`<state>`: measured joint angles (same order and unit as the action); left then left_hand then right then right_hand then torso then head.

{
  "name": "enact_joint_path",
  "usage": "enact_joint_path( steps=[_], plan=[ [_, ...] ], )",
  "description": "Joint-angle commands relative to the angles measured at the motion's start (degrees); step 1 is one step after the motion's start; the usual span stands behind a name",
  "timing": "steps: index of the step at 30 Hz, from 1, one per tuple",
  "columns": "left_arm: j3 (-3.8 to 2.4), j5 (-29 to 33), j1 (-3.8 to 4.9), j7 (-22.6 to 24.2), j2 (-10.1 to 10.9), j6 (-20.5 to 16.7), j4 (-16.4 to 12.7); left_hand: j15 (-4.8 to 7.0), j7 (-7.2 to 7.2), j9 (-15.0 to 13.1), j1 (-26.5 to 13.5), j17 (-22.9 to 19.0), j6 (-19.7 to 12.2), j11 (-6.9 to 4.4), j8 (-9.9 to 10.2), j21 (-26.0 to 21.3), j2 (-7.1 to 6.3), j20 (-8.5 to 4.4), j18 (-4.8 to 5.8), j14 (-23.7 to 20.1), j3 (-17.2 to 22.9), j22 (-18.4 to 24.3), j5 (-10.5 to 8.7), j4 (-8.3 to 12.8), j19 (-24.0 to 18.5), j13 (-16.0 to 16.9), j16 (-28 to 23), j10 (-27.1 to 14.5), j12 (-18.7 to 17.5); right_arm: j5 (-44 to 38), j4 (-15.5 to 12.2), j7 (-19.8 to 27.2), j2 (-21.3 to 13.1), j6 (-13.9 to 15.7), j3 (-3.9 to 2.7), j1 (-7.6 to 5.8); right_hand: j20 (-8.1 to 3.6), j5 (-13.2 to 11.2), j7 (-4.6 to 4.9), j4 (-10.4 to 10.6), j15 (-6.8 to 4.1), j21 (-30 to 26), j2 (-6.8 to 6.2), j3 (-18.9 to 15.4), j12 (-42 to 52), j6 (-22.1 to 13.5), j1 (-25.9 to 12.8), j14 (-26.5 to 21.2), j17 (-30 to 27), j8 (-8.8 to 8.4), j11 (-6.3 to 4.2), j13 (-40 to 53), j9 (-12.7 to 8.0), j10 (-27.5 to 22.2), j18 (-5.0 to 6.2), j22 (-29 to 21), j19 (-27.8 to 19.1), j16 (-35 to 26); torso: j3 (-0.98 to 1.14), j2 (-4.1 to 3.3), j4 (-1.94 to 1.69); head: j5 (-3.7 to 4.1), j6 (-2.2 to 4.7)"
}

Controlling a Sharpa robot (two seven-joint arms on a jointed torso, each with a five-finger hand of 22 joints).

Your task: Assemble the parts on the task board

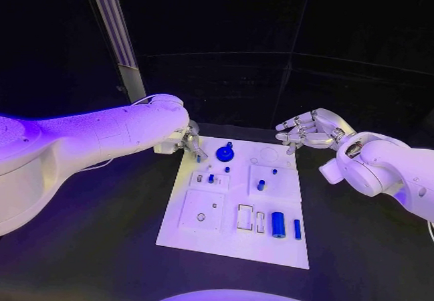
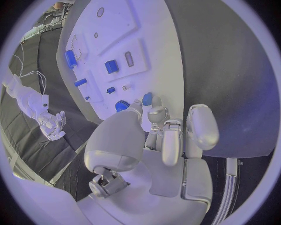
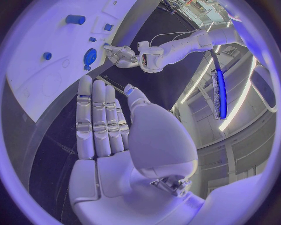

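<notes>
The head view looks down from above the black table (image 1: 97,252), taking in the whole white rectangular task board (image 1: 236,211) from a moderate distance, with both arms reaching in from the sides. The left wrist view sits close behind the silver many-fingered left hand (image 2: 166,133) and faces along its fingers onto the board's far end. The right wrist view sits just behind the silver right hand (image 3: 117,126), facing across the board's corner toward the opposite arm. All three views share the board; the round blue knob-shaped part (image 1: 225,153) seems common to them too.
</notes>
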<state>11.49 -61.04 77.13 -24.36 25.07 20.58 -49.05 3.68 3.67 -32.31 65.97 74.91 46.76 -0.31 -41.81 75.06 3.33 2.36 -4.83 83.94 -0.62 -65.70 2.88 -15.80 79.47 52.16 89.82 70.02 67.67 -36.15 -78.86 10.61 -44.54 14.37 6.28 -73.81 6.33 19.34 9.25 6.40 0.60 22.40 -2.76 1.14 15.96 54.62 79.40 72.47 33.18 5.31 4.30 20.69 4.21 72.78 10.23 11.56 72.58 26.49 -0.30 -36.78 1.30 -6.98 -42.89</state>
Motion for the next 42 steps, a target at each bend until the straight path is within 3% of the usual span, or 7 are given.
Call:
enact_joint_path(
  steps=[1,16,21,25,26,30,42],
  plan=[
    [-0.02,0.48,0.04,0.61,-0.15,0.19,0.05,0.33,0.01,-0.1,1.11,15.09,-0.55,-0.12,-0.32,0.19,0.24,-0.08,-0.26,6.06,0.33,-0.07,0.02,0.34,0.24,-0.1,0.18,-0.21,0.32,-0.04,-0.02,0.09,0.12,-0.43,-0.03,-0.1,0.16,0.27,0.08,0.25,0.06,0.16,0.5,-0.17,0.37,-0.43,0.26,-0.25,0.08,0.36,0.0,0.06,0.09,-0.45,0.07,0.06,-0.35,0.4,0.0,0.03,-0.01,0.12,0.02],
    [-0.02,2.24,-0.04,0.79,-0.27,-0.71,0.08,0.52,-0.24,-0.25,6.66,15.09,-1.32,-0.37,-0.41,0.22,2.68,-0.22,-0.24,6.06,4.12,-0.35,0.05,3.03,0.33,-0.51,0.18,-0.51,0.21,-0.04,0.18,-0.05,0.39,-0.43,-0.03,-0.1,0.16,0.28,0.08,0.26,0.06,0.16,0.54,-0.17,0.38,-0.43,0.28,-0.26,0.09,0.37,-0.01,0.08,0.09,-0.46,0.07,0.06,-0.36,0.42,-0.07,-0.01,-0.01,0.13,0.11],
    [-0.02,3.24,-0.05,0.92,-0.1,-0.63,-0.54,1.1,-0.59,0.15,13.7,15.09,-2.66,-0.86,0.48,0.15,3.61,-0.79,-0.27,6.06,13.15,-0.41,0.07,7.8,0.32,-1.03,0.18,-1.35,-0.66,-0.04,0.28,-0.26,0.51,-0.56,-0.03,-0.09,0.16,0.28,0.08,0.27,0.06,0.16,0.55,-0.16,0.39,-0.42,0.29,-0.27,0.09,0.37,-0.01,0.09,0.09,-0.46,0.07,0.07,-0.36,0.43,-0.06,0.0,-0.06,0.16,0.19],
    [-0.01,4.89,-0.07,0.91,0.56,-0.76,-1.75,0.62,-0.04,-0.29,11.66,15.09,-2.92,-0.1,-0.06,0.13,-0.63,-0.26,-0.15,6.06,25.66,-0.64,0.16,9.52,0.35,-1.74,0.18,-1.07,-1.2,-0.04,0.38,-0.41,0.52,-0.79,-0.03,-0.09,0.16,0.3,0.08,0.27,0.07,0.16,0.57,-0.15,0.39,-0.43,0.32,-0.29,0.1,0.38,-0.01,0.1,0.1,-0.49,0.07,0.07,-0.38,0.44,-0.06,0.05,0.0,0.16,0.26],
    [-0.01,5.15,-0.07,0.86,0.84,-1.04,-2.22,0.84,0.11,-0.77,8.26,15.09,-2.95,0.42,-0.71,0.1,-3.65,0.21,-0.01,6.06,32.37,-0.76,0.26,9.68,0.37,-2.01,0.18,-0.72,-1.23,-0.04,0.4,-0.44,0.5,-0.85,-0.03,-0.09,0.16,0.3,0.08,0.27,0.07,0.16,0.57,-0.15,0.39,-0.43,0.32,-0.29,0.1,0.38,-0.01,0.1,0.1,-0.49,0.07,0.07,-0.38,0.44,-0.06,0.06,-0.01,0.17,0.26],
    [-0.01,6.88,-0.08,0.42,2.08,-2.94,-4.14,0.45,0.16,-1.46,6.02,15.09,-2.87,-0.26,-1.7,0.07,-4.45,-0.15,-0.2,6.06,36.78,-0.86,0.11,10.61,0.39,-2.03,0.18,-0.37,-1.01,-0.04,0.53,-0.51,0.47,-1.04,-0.02,-0.08,0.16,0.3,0.08,0.27,0.07,0.16,0.57,-0.15,0.39,-0.43,0.32,-0.29,0.1,0.38,-0.01,0.1,0.1,-0.49,0.07,0.07,-0.38,0.44,-0.05,0.07,-0.06,0.22,0.38],
    [-0.02,8.55,-0.06,-0.44,7.54,-11.64,-12.43,0.65,-0.15,-2.31,3.42,15.09,-2.84,-0.47,-2.98,0.54,-5.75,-0.36,-0.07,6.06,40.52,-1.73,0.01,12.06,0.85,-0.82,0.18,0.79,0.07,-0.04,0.87,-0.53,0.9,-1.56,-0.02,-0.07,0.17,0.32,0.08,0.26,0.07,0.15,0.63,-0.12,0.38,-0.43,0.41,-0.35,0.1,0.4,-0.01,0.12,0.1,-0.57,0.07,0.08,-0.41,0.45,-0.03,0.04,-0.04,-0.1,0.77]
  ],
)
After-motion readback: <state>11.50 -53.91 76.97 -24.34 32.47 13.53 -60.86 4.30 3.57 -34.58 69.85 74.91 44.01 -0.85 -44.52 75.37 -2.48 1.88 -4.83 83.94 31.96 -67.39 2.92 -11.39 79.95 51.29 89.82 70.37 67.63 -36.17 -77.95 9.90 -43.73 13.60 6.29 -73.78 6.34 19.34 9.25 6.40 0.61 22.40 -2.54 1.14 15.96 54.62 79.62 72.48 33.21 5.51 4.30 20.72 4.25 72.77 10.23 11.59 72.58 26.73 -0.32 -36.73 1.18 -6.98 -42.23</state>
